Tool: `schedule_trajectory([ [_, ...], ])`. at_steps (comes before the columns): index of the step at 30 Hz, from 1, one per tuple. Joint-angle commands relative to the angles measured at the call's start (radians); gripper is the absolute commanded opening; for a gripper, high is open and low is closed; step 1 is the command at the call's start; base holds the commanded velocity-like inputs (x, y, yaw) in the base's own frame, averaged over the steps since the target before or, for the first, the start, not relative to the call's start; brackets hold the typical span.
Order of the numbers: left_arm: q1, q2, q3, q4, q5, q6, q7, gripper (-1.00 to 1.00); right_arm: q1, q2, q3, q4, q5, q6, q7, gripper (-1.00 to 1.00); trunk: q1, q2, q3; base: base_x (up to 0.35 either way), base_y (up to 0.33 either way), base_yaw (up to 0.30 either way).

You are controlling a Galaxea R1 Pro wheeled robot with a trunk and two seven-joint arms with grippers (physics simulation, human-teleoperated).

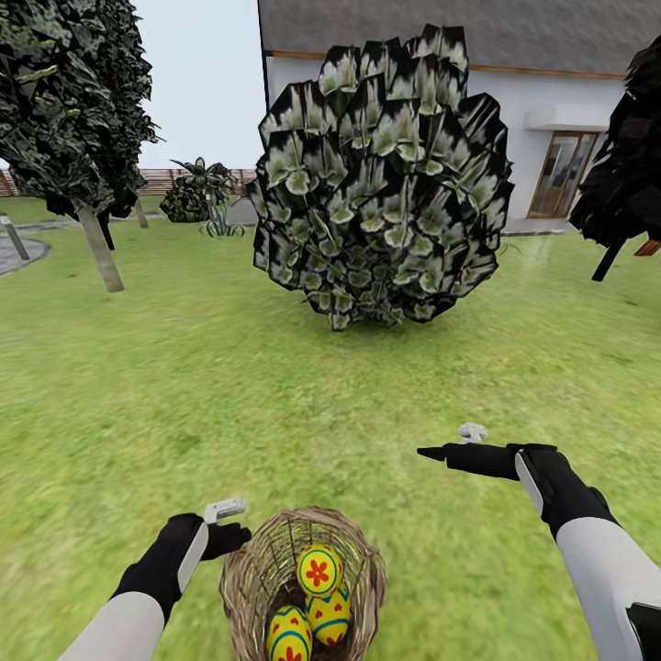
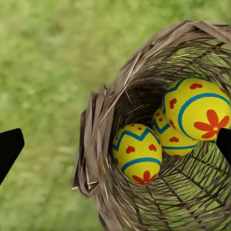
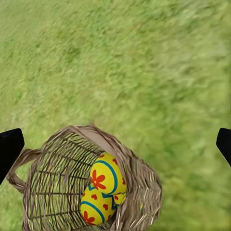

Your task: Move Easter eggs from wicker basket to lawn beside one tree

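Three Easter eggs [image 1: 312,606] are seen piled inside the wicker basket [image 1: 246,574] on the lawn [image 1: 184,386]. The left gripper [image 1: 229,525] (jaws spread wide) is held beside its rim; the right gripper [image 1: 441,450], also open, is kept apart.

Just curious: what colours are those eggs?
Yellow eggs with blue bands, red marks; clearest from the left wrist.

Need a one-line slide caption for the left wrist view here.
Open left gripper above the wicker basket on the lawn, all three Easter eggs inside.
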Motion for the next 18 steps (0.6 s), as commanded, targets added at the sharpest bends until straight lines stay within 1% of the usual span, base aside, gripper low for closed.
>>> schedule_trajectory([
  [1, 0.0, 0.0, 0.0, 0.0, 0.0, 0.0, 0.0, 1.0, 0.0, 0.0, 0.0, 0.0, 0.0, 0.0, 0.0, 1.0, 0.004, -0.007, -0.003, 0.005, 0.0, 0.0],
  [18, 0.001, -0.001, 0.0, 0.007, -0.002, 0.0, 0.002, 1.0, 0.0, 0.001, 0.003, 0.0, 0.001, 0.001, 0.0, 1.0, 0.069, -0.126, -0.056, 0.0, 0.0, 0.0],
])
